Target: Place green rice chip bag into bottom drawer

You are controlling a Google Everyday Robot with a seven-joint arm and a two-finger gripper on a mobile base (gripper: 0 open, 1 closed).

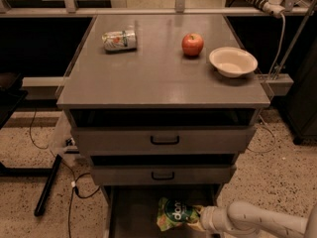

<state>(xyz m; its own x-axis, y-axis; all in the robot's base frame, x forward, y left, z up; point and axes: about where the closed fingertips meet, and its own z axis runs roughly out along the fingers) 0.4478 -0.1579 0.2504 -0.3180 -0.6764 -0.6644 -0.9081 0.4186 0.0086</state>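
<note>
1. Currently, the two-finger gripper sits low at the right of the pulled-out tray, on a white arm entering from the lower right corner. Its fingers are clamped on the right edge of the flat, crinkly light-green rice chip bag.
2. The bag hangs over the wide, shallow grey metal bottom drawer, just in front of the closed grey middle drawer with the black handle. Whether it touches the drawer floor cannot be told (the frame edge cuts the view there).
3. Judged stage: bag positioned over the target, release pending.
4. Risk A: the grasp is on one edge only, so the pouch may swing or fold on release and lean on the side wall.
5. Risk B: releasing from too high could let the light pouch drift toward the front lip, so lower it first.
6. Risk C: a steep lift afterwards could strike the middle drawer front, so withdraw low and rightward.
7. Not involved: the small green-and-white can, the red apple and the cream bowl on the grey cabinet top.
</note>
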